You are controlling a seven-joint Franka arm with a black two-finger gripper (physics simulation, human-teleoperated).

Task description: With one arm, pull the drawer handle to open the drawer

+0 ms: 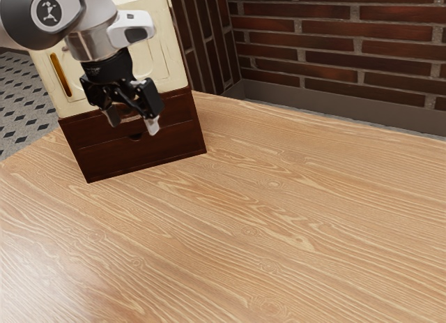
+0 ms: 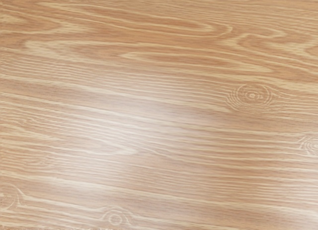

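The dark wooden drawer (image 1: pixel 157 151) appears flush in its chest (image 1: pixel 77 136), just below the gripper (image 1: pixel 134 122) in the exterior view, whose two fingers stand apart with a gap between them; whether either touches the drawer front, I cannot tell. Behind the hand rises the cream cabinet section (image 1: pixel 167 58) above the chest, while the wood-grained table (image 1: pixel 279 218) spreads out below the hand, toward the exterior view's right, where a brick wall (image 1: pixel 334 37) stands beyond it.

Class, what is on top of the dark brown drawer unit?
A cream section with an amber slot sits on the drawer unit. The arm blocks part of that section, so whatever is behind the arm cannot be seen.
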